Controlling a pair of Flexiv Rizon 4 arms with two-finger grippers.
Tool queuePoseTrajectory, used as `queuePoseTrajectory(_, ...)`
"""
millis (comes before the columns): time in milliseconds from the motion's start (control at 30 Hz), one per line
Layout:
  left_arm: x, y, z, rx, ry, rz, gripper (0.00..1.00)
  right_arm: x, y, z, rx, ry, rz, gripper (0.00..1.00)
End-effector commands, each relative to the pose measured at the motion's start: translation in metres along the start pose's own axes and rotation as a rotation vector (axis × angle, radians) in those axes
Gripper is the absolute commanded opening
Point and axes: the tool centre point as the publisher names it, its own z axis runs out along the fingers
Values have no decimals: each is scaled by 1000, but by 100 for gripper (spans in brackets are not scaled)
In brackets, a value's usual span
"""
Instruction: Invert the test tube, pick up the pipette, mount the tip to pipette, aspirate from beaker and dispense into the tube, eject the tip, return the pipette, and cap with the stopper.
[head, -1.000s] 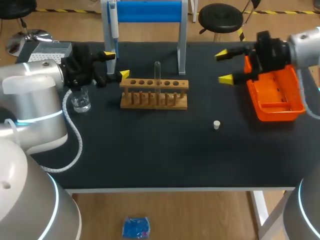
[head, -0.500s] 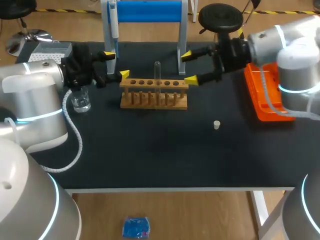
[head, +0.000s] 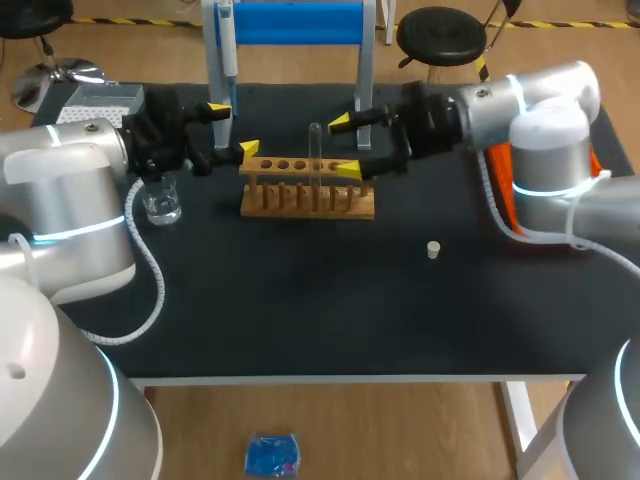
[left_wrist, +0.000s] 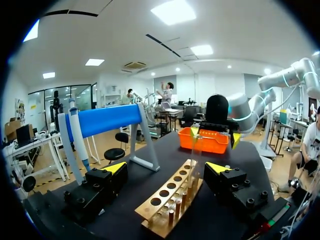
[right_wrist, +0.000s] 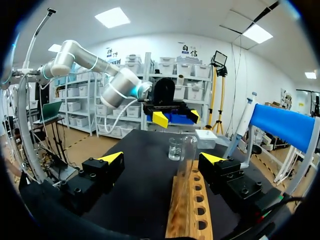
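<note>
Clear glass test tube (head: 315, 148) stands upright, long axis vertical, in the light wooden rack (head: 300, 168), just ahead of the right gripper (head: 344, 146), whose yellow-tipped fingers are spread wide. I judge it the nearer arm; the left gripper (head: 233, 130), equally wide, hangs by the rack's other end.

Nothing legible showing: no text, number, label or sign reading clearly on white pipette (head: 228, 45), clear glass beaker (head: 161, 203), light wooden tube rack (head: 300, 210) or black worktop (head: 300, 320).
</note>
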Motion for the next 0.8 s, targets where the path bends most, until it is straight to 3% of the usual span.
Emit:
queuePoseTrajectory(33, 1, 0, 0, 2, -5, 1, 100, -11, -8, 14, -30, 8, 12, 100)
queuePoseTrajectory(433, 1, 0, 0, 2, -5, 1, 100, -28, -11, 25, -168, 19, 82, 100)
queuePoseTrajectory(800, 1, 0, 0, 2, -5, 1, 100, -29, -10, 30, -174, 26, 79, 100)
